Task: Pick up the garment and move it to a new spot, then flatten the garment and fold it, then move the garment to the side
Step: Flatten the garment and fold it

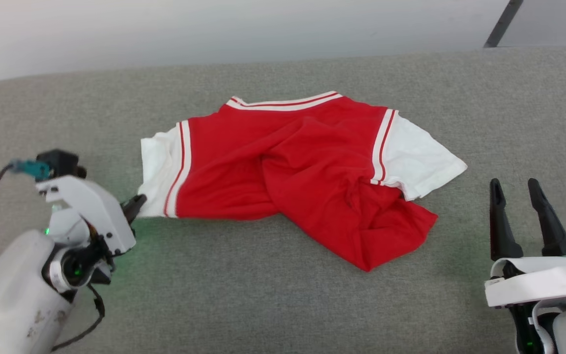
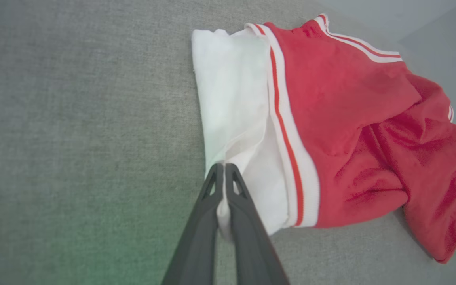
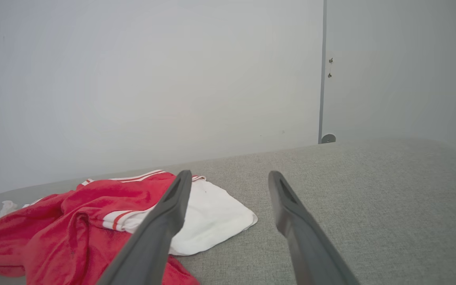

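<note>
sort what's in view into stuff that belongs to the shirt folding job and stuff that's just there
Job:
- red jersey-style garment with white sleeves and striped trim
- left gripper, shut on a white sleeve
- right gripper, open, apart from it

Just there:
- grey woven surface underneath
- pale wall
- dark vertical strip on the wall

You have a red garment [image 1: 307,172] with white sleeves and red-and-white striped trim on a mottled grey surface [image 1: 263,305]. Your left gripper [image 2: 225,168] and right gripper [image 1: 515,186] are dark grey, almost black; the wall [image 1: 165,29] is pale grey.
</note>
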Tool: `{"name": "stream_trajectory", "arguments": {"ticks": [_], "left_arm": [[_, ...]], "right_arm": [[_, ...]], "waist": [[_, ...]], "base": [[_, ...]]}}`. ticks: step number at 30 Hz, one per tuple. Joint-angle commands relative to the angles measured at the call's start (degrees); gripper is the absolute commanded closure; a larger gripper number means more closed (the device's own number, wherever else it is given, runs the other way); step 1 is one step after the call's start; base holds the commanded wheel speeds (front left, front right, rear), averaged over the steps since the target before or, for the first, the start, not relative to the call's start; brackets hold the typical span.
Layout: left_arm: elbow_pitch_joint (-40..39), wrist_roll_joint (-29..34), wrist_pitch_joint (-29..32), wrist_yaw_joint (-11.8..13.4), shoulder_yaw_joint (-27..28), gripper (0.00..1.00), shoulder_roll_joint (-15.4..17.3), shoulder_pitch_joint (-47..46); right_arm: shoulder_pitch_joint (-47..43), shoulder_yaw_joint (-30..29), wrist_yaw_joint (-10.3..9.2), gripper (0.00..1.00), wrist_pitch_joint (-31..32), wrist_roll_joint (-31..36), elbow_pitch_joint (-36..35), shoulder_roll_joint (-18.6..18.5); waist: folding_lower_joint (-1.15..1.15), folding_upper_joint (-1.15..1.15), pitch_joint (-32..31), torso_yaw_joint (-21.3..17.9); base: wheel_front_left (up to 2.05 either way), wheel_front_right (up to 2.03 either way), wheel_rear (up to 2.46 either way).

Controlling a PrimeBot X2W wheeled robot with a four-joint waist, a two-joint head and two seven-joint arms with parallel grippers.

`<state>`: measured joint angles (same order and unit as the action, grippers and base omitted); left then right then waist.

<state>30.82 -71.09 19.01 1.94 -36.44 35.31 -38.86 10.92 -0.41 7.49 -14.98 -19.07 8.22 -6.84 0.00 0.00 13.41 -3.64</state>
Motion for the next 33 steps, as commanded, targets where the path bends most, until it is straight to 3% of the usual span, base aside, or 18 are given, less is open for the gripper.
{"name": "stream_trajectory", "arguments": {"ticks": [1, 8, 14, 22, 30, 33], "left_arm": [[-0.1, -0.4, -0.8, 0.4, 0.7, 0.0, 0.2, 0.9], [-4.1, -0.5, -9.5, 1.2, 3.6, 0.0, 0.0, 5.9], [-11.7, 3.4, -19.5, 1.1, 3.8, 0.0, 0.0, 11.3], [-20.3, 14.3, -32.6, 4.6, 1.9, 0.0, -1.8, 17.2], [-26.5, 31.0, -34.2, 8.9, 3.8, 0.0, -6.1, 19.5], [-28.8, 36.3, -34.2, 9.0, 6.1, 0.0, -8.2, 20.4]], "right_arm": [[-0.4, 0.0, 0.0, 0.0, -0.3, 0.7, -0.2, -0.5], [2.6, 2.8, 0.0, 0.0, 3.3, 1.3, -1.0, -5.3], [6.9, 8.4, 0.0, 0.0, 10.8, 0.9, -0.2, -12.6], [14.9, 16.4, 0.0, 0.0, 26.3, -6.3, 2.8, -23.7], [25.3, 22.7, 0.0, 0.0, 45.3, -18.7, 6.9, -32.5], [29.4, 25.3, -0.01, 0.0, 50.5, -22.2, 8.4, -35.0]], "waist": [[0.0, 0.0, -0.4, 0.5], [0.0, 0.0, -1.0, 1.5], [0.0, 0.0, -0.5, 3.1], [0.0, 0.0, 1.6, 6.9], [0.0, 0.0, 5.5, 11.6], [0.0, 0.0, 7.1, 13.2]], "base": [[0.0, 0.0, 0.0], [0.0, 0.0, 0.0], [0.0, 0.0, 0.0], [0.0, 0.0, 0.0], [0.0, 0.0, 0.0], [0.0, 0.0, 0.0]]}}
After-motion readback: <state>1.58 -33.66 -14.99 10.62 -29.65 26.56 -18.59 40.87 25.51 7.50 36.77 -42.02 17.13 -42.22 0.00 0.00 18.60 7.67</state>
